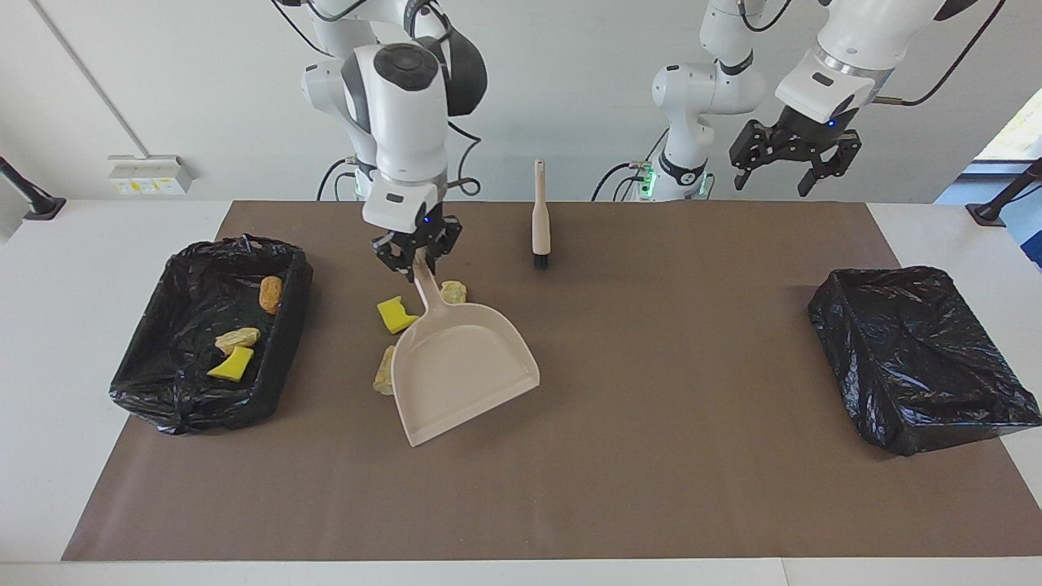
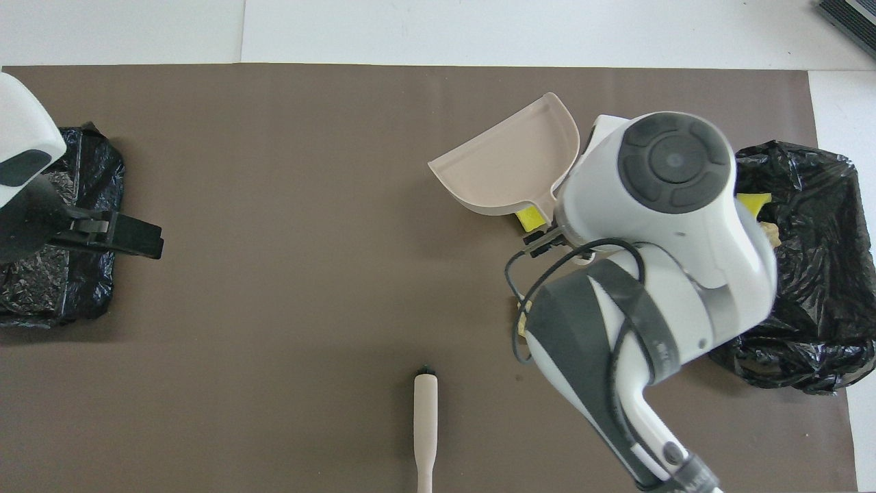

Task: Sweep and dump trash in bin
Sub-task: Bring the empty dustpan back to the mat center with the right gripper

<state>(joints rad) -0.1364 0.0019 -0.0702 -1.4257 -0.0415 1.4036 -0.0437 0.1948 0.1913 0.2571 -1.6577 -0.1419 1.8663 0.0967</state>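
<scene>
My right gripper [image 1: 417,254] is shut on the handle of the beige dustpan [image 1: 464,366], whose pan is held above the brown mat. Three scraps of trash lie on the mat: a yellow sponge chunk [image 1: 396,314], a beige lump [image 1: 453,291] and another beige lump [image 1: 383,370]. The black-lined bin [image 1: 175,411] at the right arm's end holds an orange-brown lump [image 1: 270,294], a beige lump [image 1: 237,338] and a yellow sponge chunk [image 1: 231,365]. My left gripper [image 1: 773,181] waits open and empty, raised over the left arm's end.
The beige-handled brush [image 1: 540,216] stands on its bristles on the mat, nearer to the robots than the dustpan; it also shows in the overhead view [image 2: 425,424]. A second black-bagged bin [image 1: 920,358] sits at the left arm's end. In the overhead view my right arm hides most of the trash.
</scene>
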